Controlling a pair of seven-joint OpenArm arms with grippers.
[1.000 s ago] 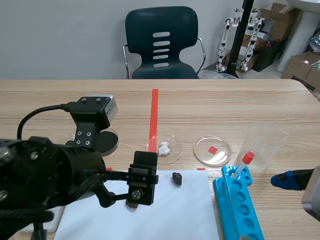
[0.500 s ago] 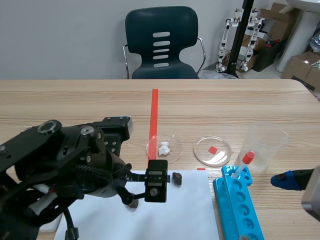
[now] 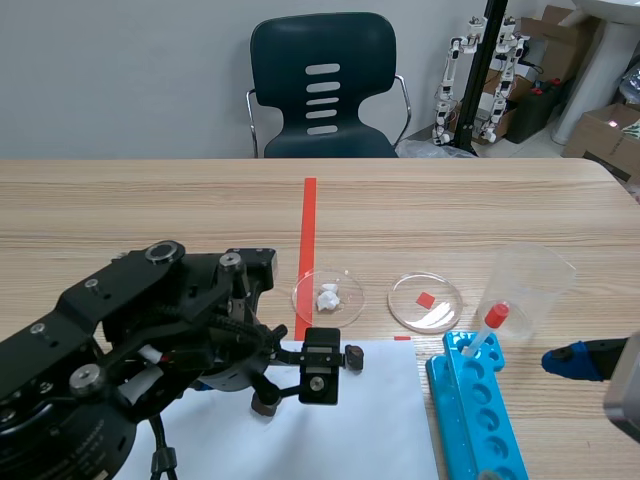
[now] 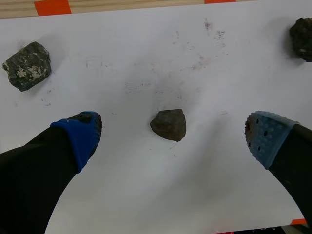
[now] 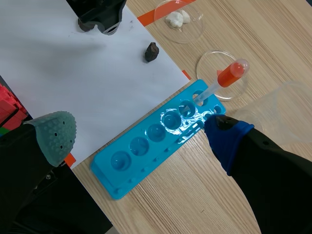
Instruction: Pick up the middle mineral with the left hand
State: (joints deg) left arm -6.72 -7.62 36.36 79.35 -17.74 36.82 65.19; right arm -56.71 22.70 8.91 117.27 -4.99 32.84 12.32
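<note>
Mineral point(image 4: 168, 125) lies centred between spread fingers of the left pincer point(image 4: 173, 135), untouched.

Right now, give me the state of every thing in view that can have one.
left gripper: jaws open either side of the middle mineral, not touching.
middle mineral: lying on the white paper, ungripped.
right gripper: jaws open, holding nothing.
dropper: tilted, tip in the blue rack.
beaker: upright, looks empty.
white-lump dish: uncovered, it seems.
red-chip dish: uncovered, it seems.

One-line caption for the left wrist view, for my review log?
Left gripper open, the middle mineral lying untouched between its fingers on the white paper sheet.
</note>
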